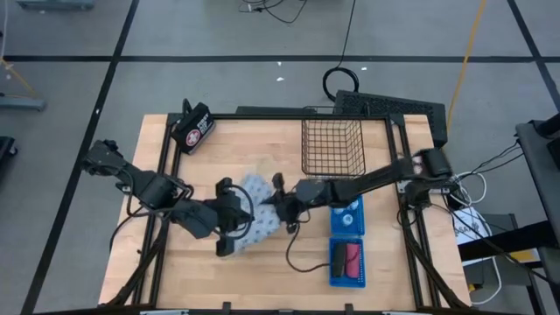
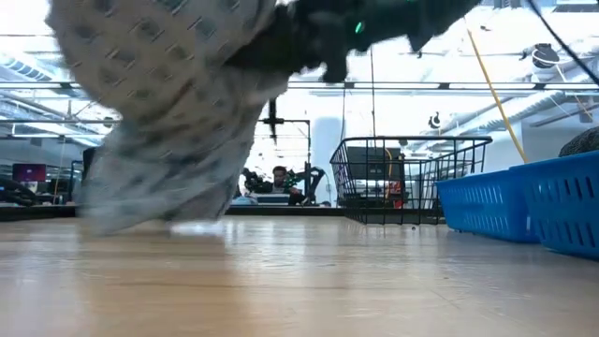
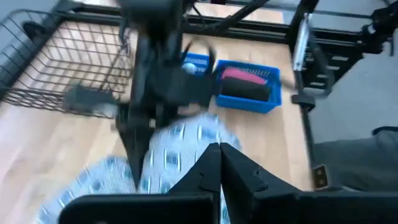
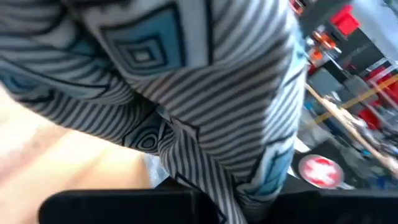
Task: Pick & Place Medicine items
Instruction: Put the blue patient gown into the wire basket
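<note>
The grey-white patterned pouch (image 1: 259, 214) is in mid-table between both arms. In the low view the pouch (image 2: 178, 112) slopes down to the left, and its low end (image 2: 117, 217) is at the tabletop. My right gripper (image 1: 278, 208) is shut on the pouch's right end. My left gripper (image 1: 231, 220) is shut at its left part. Pink and black oblong pieces (image 1: 347, 258) lie in the near blue tray (image 1: 335, 278). Small white bottles (image 1: 349, 213) sit in the far blue tray (image 1: 336, 229). The brown piece is not seen. My left gripper (image 3: 221, 149) comes down from above with its fingers together on the pouch's edge (image 3: 231, 135); how many layers they hold I cannot tell. My right gripper (image 2: 328, 42) pinches the pouch's raised right end (image 1: 269, 206), reaching level from the table's right side. Cloth (image 4: 186, 93) fills its wrist view and hides the fingers. The pouch hangs slack below it.
A wire basket (image 1: 332, 144) stands at the far edge, right of centre. The black case with the round emblem (image 1: 194, 129) sits at the far left corner. The two blue trays line the right side. Bare wood (image 1: 262, 280) lies near the front edge.
</note>
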Tool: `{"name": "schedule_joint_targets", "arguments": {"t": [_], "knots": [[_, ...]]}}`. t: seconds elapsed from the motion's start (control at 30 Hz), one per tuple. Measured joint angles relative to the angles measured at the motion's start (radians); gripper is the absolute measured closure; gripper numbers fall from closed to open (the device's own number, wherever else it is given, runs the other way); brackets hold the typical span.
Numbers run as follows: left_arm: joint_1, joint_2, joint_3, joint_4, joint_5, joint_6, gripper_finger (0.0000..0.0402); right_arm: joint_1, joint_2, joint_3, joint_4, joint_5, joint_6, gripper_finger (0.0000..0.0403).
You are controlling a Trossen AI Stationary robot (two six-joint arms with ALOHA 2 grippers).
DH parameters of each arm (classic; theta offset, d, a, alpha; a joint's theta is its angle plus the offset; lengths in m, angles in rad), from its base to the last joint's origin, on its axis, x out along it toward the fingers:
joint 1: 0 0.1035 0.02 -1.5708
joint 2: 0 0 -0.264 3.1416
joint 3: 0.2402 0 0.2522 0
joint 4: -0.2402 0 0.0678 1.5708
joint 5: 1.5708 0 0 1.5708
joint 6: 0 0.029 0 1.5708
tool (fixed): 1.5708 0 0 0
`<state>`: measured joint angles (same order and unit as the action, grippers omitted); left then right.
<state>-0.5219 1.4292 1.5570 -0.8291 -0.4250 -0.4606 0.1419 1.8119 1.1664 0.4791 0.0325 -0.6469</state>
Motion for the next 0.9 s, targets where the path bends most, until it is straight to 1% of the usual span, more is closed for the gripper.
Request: {"name": "schedule_joint_targets", "arguments": {"t": [0.17, 0.3, 0.4, 0.57, 0.63, 0.73, 0.9], "knots": [[-0.006, 0.006, 0.000, -0.020, -0.030, 0.017, 0.0385, -0.018, -0.199, 0.000, -0.261, 0.070, -0.057, 0.0375], [-0.004, 0.009, -0.001, -0.046, -0.032, 0.033, 0.0382, -0.051, -0.385, 0.000, -0.449, 0.104, -0.051, 0.0375], [-0.004, 0.008, -0.001, -0.045, -0.057, 0.067, 0.0383, -0.087, -0.518, 0.000, -0.584, 0.103, -0.007, 0.0375], [0.000, 0.008, -0.001, -0.054, -0.105, 0.127, 0.0394, -0.157, -0.721, 0.000, -0.744, 0.104, 0.112, 0.0375], [0.008, 0.008, -0.001, -0.066, -0.126, 0.140, 0.0397, -0.186, -0.782, -0.004, -0.789, 0.109, 0.155, 0.0375], [0.026, 0.008, -0.001, -0.076, -0.144, 0.142, 0.0396, -0.220, -0.869, -0.037, -0.807, 0.148, 0.164, 0.0375], [0.057, 0.008, -0.001, -0.100, -0.153, 0.144, 0.0374, -0.312, -0.987, -0.126, -0.752, 0.255, 0.126, 0.0375]]}}
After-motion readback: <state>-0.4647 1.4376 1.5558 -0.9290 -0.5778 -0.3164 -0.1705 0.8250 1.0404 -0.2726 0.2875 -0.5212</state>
